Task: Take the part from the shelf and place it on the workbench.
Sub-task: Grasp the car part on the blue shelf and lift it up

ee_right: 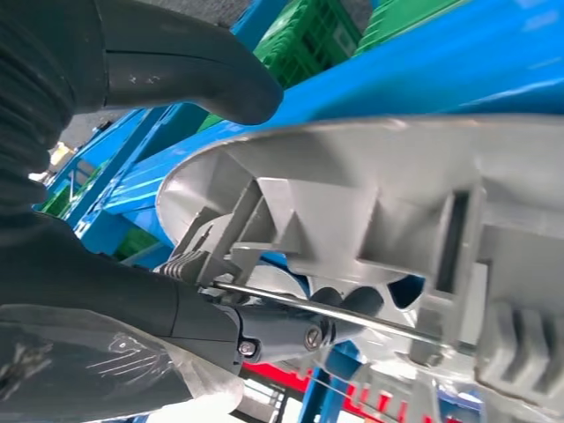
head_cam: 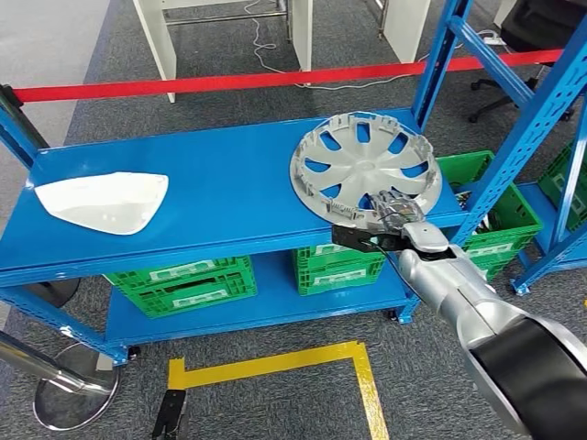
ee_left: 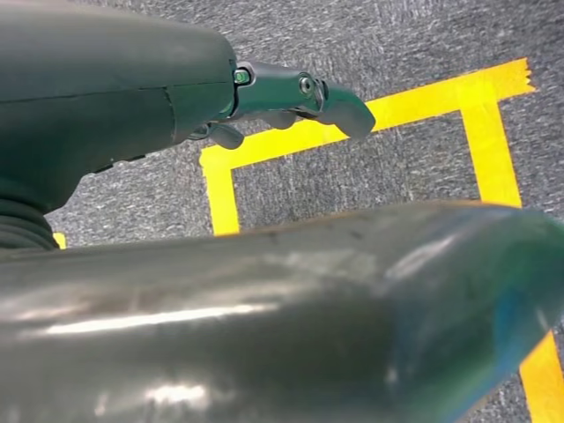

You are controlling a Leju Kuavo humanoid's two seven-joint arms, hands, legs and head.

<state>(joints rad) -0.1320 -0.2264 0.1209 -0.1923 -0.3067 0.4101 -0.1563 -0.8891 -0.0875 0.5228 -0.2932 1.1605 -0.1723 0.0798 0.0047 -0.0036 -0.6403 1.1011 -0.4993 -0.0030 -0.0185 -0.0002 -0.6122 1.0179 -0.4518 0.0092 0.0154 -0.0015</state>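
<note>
A silver wheel cover lies inner side up on the right end of the blue shelf top. My right hand grips its near rim. Seen from the right wrist, the thumb lies on one side of the grey ribbed rim and the dark fingers hook through the openings on the other side. My left hand hangs over the floor with fingers extended, holding nothing. A white curved part rests on the shelf's left end.
Green crates sit on the lower shelf and at the right. Blue uprights rise beside the wheel cover. A red barrier tape runs behind. Yellow floor tape marks the carpet; a round metal base stands at left.
</note>
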